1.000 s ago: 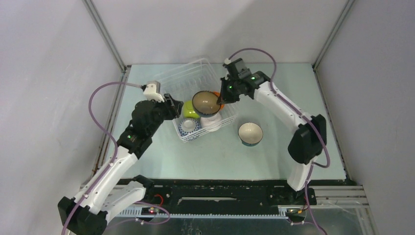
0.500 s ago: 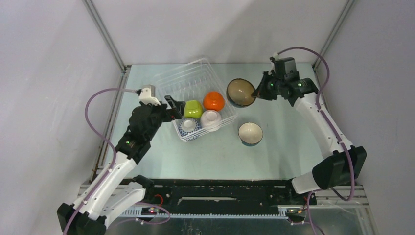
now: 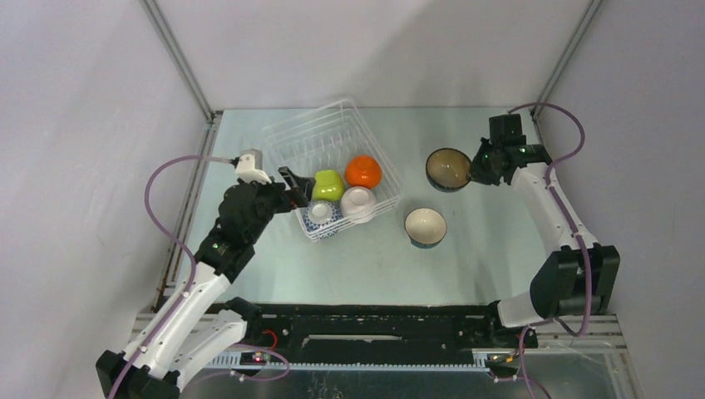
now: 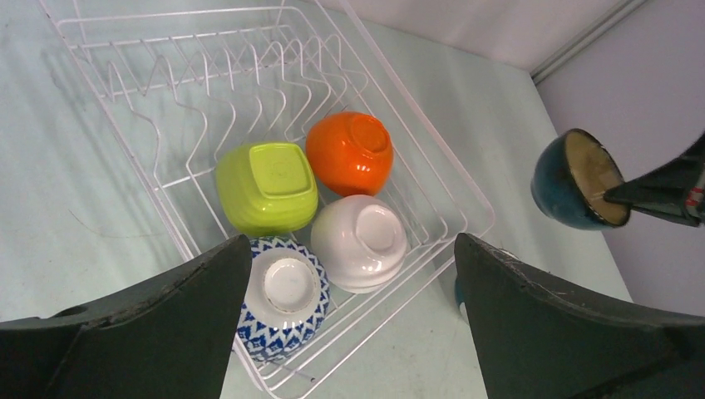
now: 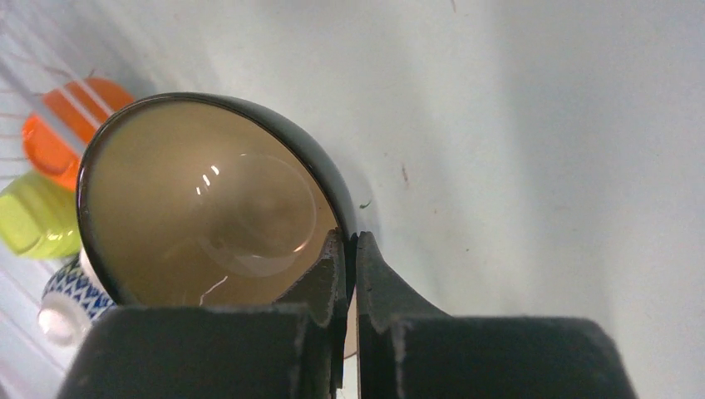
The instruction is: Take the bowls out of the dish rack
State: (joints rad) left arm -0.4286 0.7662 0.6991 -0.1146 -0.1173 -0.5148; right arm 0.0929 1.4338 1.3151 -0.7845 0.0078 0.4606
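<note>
Right wrist view nails the grip: right gripper [image 5: 349,249] pinched tight on the rim of the dark blue-green bowl [image 5: 208,199], tilted, right of the dish rack [image 3: 332,154]. Left wrist view: left gripper [image 4: 349,258] spread wide, empty, facing four upside-down bowls in the rack: lime green bowl [image 4: 266,187], orange bowl [image 4: 351,151], white bowl [image 4: 359,243], and blue-and-white bowl [image 4: 283,295], partly behind a finger. Only the top view clearly shows the teal-and-white bowl [image 3: 426,226], upright on the table [image 3: 366,258].

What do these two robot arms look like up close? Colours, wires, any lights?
Both the left arm and right arm have white tube-like links, bulky black joints, a looping purple cable and small green lights. The left gripper and right gripper have two matte black wedge-shaped fingers each.
</note>
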